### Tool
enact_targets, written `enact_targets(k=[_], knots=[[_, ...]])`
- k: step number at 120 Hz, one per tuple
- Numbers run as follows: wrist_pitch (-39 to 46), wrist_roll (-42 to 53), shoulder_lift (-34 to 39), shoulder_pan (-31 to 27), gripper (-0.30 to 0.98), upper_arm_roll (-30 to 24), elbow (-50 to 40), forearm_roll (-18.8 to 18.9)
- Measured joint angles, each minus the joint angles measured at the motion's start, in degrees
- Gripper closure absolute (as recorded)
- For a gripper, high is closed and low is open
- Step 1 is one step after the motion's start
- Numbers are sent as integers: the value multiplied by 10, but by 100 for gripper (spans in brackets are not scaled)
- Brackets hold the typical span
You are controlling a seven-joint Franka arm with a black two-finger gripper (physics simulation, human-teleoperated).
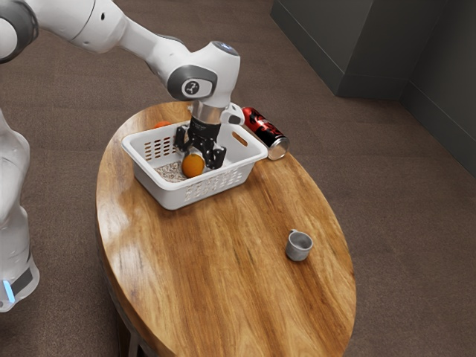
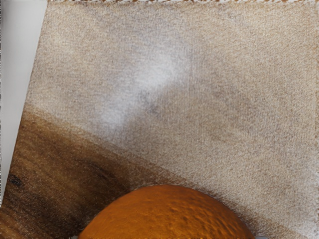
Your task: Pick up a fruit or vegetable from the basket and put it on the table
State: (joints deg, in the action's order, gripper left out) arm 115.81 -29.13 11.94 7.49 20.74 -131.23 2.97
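Starting at the exterior view's left, we are finding the orange [image 1: 193,166] lying inside the white basket [image 1: 171,198]. We are expecting firm, fairly light fruit, its pebbled skin resisting slips, bruising little, and are favouring its widest middle. Rightward, our gripper [image 1: 199,158] is reaching in, fingers standing apart, gripping nothing.

The wooden table [image 1: 223,275] bears basket [image 1: 172,198], can [image 1: 262,129], cup [image 1: 298,248], something orange [image 1: 162,124].

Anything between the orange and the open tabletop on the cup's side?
Yes, the basket's side wall: the orange sits inside, so it probably needs lifting over the rim. Beyond that, I see nothing before the cup.
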Motion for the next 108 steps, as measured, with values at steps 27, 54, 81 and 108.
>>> enact_targets(k=[27,54,81,108], knots=[[-1,-11,1,3,44,0,4,5],[-57,-21,9,44,50,-2,134,52],[-123,-25,-41,279,48,-19,244,83],[-117,-25,-90,370,49,-18,196,45]])
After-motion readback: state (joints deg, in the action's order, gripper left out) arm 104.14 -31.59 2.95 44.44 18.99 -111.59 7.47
